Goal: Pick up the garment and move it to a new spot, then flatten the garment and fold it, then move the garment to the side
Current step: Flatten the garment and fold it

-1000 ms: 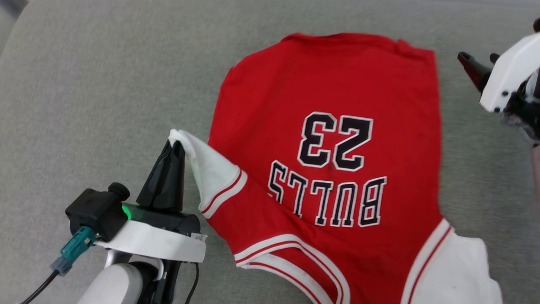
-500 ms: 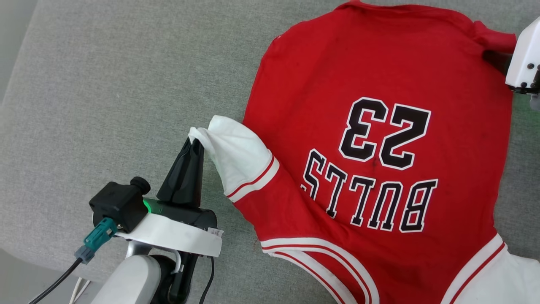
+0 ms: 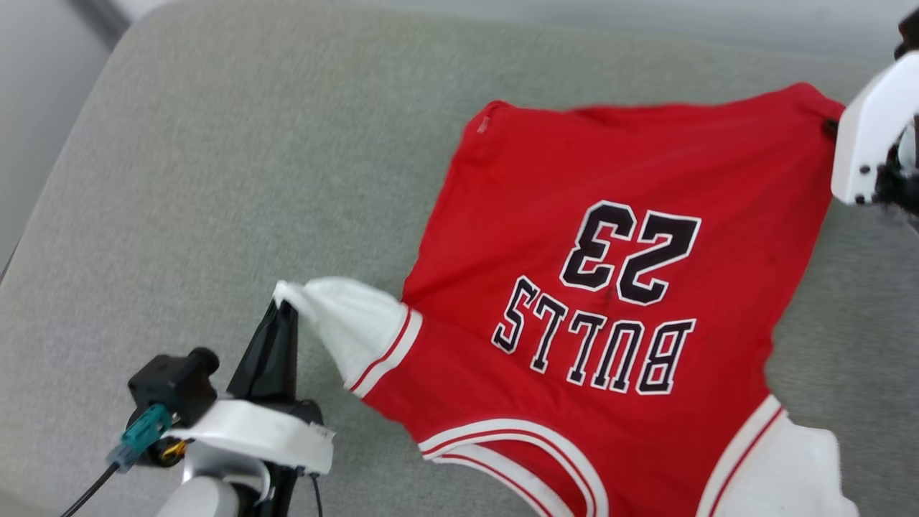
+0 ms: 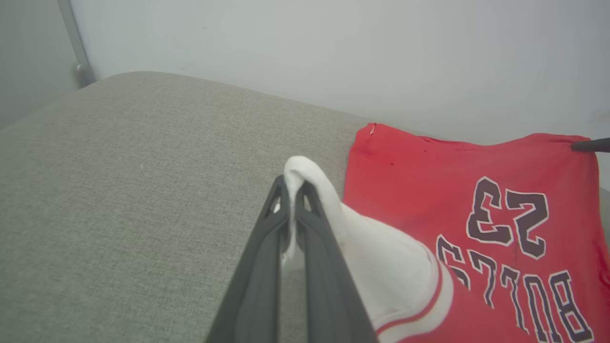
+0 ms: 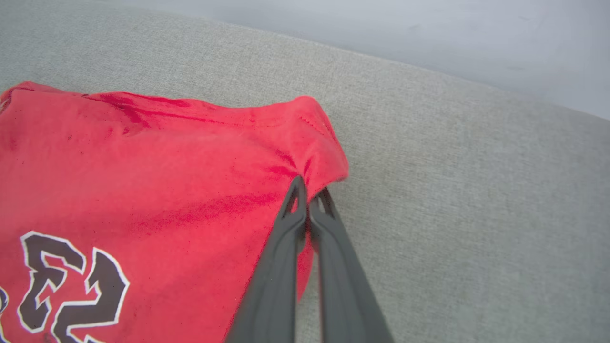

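The garment (image 3: 617,215), a red jersey T-shirt with white sleeves, lies print-up on the grey cushion, its "BULLS 23" reading upside down in the head view. My left gripper (image 3: 281,307) is shut on the tip of the white sleeve (image 4: 305,181), pulling it out to the left. My right gripper (image 5: 310,189) is shut on the red hem corner (image 5: 324,157) at the far right. In the head view a dark fingertip shows just left of its white housing (image 3: 872,136). The other white sleeve (image 3: 782,474) sits at the lower right.
The grey fabric cushion (image 3: 251,179) stretches wide to the left of the shirt; its rounded edge and a pale wall (image 4: 333,47) lie behind. A cable with a teal plug (image 3: 140,434) hangs from my left wrist.
My right gripper came in from off the shirt and shut on the hem corner. The head camera shifted. My left gripper kept its hold on the sleeve.
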You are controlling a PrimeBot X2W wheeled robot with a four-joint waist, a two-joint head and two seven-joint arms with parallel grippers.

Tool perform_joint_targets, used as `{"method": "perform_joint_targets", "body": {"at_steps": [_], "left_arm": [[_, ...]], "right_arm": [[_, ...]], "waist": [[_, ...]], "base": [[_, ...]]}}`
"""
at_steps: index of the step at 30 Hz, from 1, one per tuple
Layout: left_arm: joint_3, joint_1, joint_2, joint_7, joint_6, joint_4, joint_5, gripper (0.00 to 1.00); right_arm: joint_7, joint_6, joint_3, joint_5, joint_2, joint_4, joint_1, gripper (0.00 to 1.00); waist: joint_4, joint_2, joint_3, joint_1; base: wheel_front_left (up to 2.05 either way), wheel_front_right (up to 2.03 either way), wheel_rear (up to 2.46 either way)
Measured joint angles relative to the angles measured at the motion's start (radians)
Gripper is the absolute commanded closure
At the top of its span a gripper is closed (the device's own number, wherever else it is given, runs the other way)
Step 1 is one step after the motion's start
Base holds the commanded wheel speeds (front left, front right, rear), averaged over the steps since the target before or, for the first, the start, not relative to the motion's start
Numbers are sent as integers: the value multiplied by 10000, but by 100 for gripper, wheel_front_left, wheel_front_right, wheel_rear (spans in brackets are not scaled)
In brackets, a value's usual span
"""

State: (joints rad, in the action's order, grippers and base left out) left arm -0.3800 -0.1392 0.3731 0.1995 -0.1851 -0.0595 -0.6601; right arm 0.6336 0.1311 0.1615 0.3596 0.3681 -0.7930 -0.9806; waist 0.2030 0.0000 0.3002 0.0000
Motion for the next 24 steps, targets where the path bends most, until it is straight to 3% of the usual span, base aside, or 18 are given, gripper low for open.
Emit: {"method": "perform_joint_targets", "body": {"at_steps": [7, 11, 15, 21, 22, 23, 24], "left_arm": [[364, 1130, 345, -136, -454, -48, -299, 100], [510, 1807, 499, -299, -711, -144, -470, 100], [637, 2226, 606, -408, -915, -293, -575, 100], [623, 2436, 704, -675, -1072, -485, -646, 100], [616, 2465, 709, -717, -1095, -516, -648, 100], [612, 2496, 727, -742, -1118, -523, -648, 100], [614, 2522, 740, -765, -1158, -533, -648, 100]], "right_arm": [[140, 0, 56, 805, 1087, 2038, 2597, 100], [568, 0, -525, 995, 1156, 3277, 5122, 100], [993, 0, -1348, 986, 711, 4437, 7876, 100], [1898, 0, -2514, 872, -1007, 5852, 11064, 100], [2142, -2, -2667, 892, -1344, 6032, 11460, 81], [2251, -4, -2763, 876, -1659, 6236, 11786, 55], [2301, -2, -2832, 828, -1941, 6475, 12039, 0]], "waist": [[-803, 0, -1141, -1], [-1362, 0, -1690, -2], [-1898, 0, -2102, -3], [-2394, 0, -2431, -3], [-2427, 0, -2444, -4], [-2449, 0, -2439, -4], [-2473, 0, -2434, -4]], "base": [[0, 0, 0], [0, 0, 0], [0, 0, 0], [0, 0, 0], [0, 0, 0], [0, 0, 0], [0, 0, 0]]}}
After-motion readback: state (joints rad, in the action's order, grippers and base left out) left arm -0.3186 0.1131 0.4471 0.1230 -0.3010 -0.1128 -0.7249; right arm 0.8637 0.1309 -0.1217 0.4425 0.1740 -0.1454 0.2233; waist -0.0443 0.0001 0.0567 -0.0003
